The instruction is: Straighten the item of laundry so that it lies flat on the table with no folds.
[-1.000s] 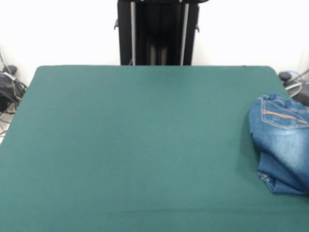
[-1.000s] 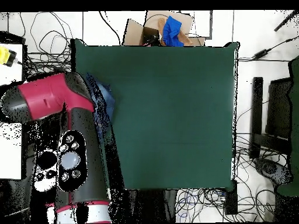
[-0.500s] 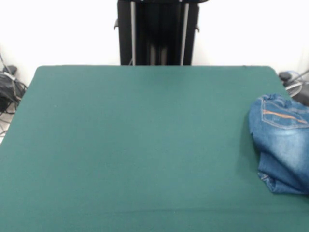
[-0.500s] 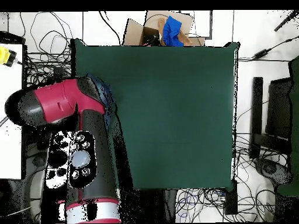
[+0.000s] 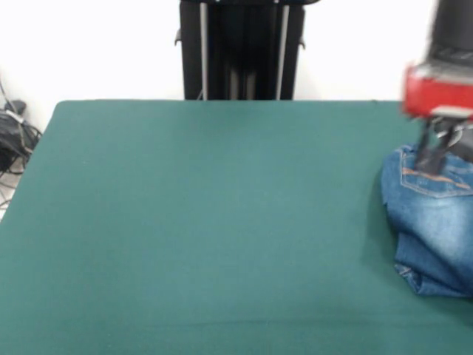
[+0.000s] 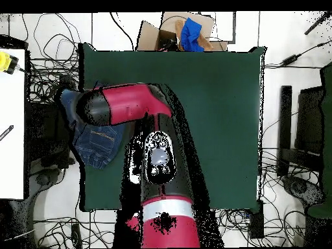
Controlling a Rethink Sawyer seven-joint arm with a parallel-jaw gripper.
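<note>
The gripper (image 5: 436,151), its opening impossible to tell, hangs over the bunched jeans (image 5: 432,222) at the bench (image 5: 207,222) edge, seemingly to grab them.

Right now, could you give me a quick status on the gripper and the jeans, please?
Gripper over the jeans, fingers unclear. Jeans bunched and folded at the table edge, partly overhanging. Nothing in the way.

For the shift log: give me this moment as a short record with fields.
laundry: jeans, bunched and folded, at the table's right edge in the front view
table: green cloth, mostly bare
arm: red and black, reaching over the jeans
pincer: over the jeans; blurred, open or shut unclear
task state: not yet flat
</note>
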